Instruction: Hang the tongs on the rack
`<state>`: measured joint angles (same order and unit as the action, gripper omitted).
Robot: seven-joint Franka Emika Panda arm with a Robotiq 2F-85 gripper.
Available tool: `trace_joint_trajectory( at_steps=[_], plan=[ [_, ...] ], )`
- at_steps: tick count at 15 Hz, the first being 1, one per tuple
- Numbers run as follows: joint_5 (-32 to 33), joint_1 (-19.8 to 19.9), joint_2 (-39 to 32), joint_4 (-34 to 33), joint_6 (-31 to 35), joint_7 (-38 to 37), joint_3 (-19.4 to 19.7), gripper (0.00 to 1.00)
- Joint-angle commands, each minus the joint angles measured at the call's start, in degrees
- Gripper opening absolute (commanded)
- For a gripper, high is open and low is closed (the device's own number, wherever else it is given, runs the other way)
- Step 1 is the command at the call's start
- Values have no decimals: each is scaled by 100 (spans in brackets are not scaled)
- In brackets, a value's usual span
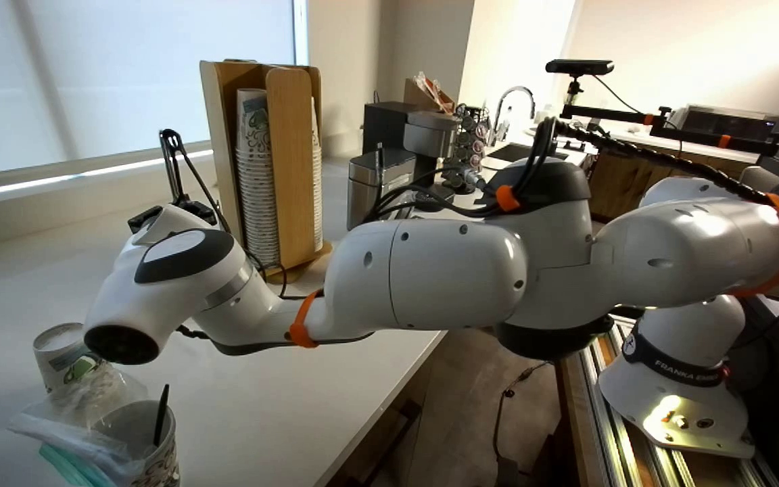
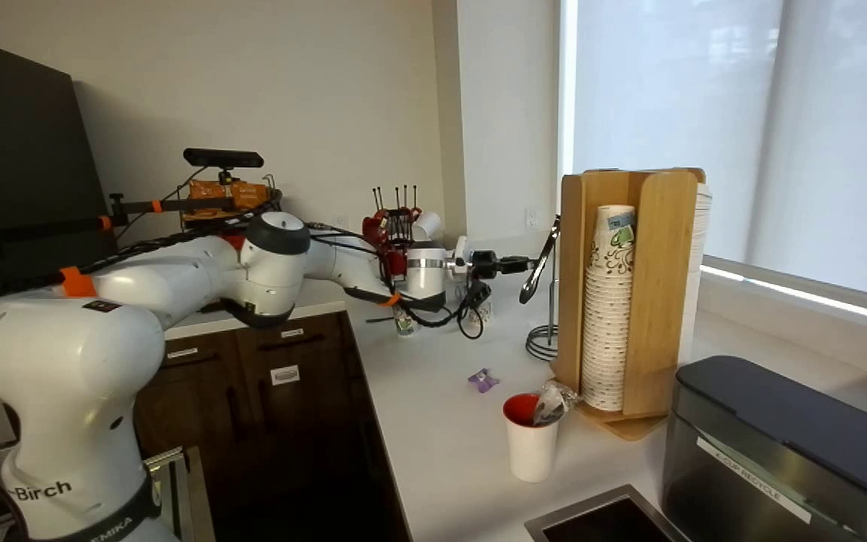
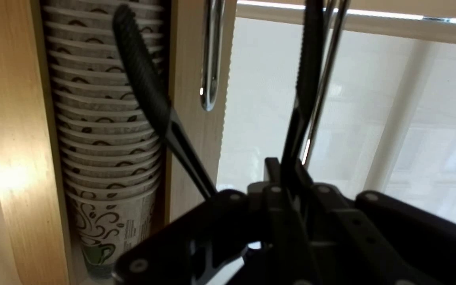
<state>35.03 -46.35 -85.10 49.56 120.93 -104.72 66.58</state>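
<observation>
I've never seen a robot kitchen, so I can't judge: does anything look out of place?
Yes, slightly: a crumpled purple scrap lies loose on the counter, apart from the red-lined cup; it looks like stray litter.

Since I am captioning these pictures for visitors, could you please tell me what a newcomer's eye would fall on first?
Most likely the white Franka arm, reaching over the counter in both exterior views. Next, perhaps, the tall wooden cup dispenser near the shaded window, with its stack of printed paper cups. Then the black tongs, looming large in the wrist view, held in the gripper beside that dispenser.
</observation>
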Motion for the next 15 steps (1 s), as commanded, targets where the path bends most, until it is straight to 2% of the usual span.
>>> trace_joint_trajectory(
  at_steps=[1,7,9,12,15],
  plan=[
    [16,115,1,-175,4,-109,-128,40],
    [12,151,2,-244,-11,-84,-180,87],
    [27,150,2,-263,-54,69,-210,99],
    [-25,86,29,-214,-50,828,-323,100],
    [-33,28,177,-32,361,1551,-588,100]
  ],
)
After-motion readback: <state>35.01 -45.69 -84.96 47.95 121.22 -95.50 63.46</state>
